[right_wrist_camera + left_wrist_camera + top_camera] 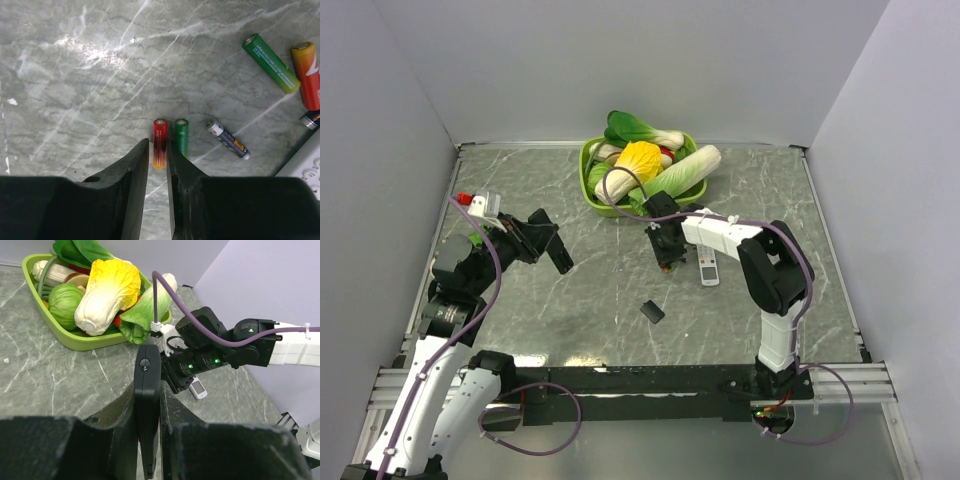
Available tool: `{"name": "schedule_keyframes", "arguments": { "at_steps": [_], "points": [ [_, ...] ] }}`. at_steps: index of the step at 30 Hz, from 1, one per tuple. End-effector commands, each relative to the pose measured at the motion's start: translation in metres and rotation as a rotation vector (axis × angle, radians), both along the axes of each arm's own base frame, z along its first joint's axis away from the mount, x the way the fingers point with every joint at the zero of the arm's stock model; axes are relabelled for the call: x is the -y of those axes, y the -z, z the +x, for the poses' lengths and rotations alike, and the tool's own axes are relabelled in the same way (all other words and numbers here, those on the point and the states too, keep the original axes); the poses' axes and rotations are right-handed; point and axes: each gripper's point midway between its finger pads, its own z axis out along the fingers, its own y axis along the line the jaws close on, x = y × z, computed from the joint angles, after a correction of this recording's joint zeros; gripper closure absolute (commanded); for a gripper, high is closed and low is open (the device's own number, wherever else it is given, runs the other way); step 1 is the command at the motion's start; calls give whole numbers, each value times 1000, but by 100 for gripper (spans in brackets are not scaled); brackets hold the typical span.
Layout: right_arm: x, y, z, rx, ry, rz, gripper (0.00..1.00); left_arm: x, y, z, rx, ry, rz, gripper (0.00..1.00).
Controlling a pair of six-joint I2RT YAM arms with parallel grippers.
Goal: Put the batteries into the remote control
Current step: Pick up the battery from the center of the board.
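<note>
The left end effector point(148, 407) squeezes the slim black remote control point(148, 372), ready for the thin red-orange battery point(160, 132) that the right end effector point(157, 148) straddles, grip unclear.

Glossy-wrapped batteries point(270, 63), smooth marbled table point(75, 100)

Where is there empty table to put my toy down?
Bare table: the far-left corner beside the basket, and the near strip between the cover and the arm bases. Crowded: around the right end effector, with batteries and white remote.
</note>
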Motion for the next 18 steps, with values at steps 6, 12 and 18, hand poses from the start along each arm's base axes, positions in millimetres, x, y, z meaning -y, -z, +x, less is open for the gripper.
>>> {"name": "schedule_keyframes", "arguments": {
  "at_steps": [6,12,18],
  "points": [
    [-11,-1,9,24,-12,-13,72,3,-12,-2,45,25,-20,91],
    [-10,4,10,19,-14,-31,72,3,-10,-1,38,29,-20,91],
    [-8,9,9,12,-18,-50,72,4,-9,0,32,34,-21,91]
  ]
}}
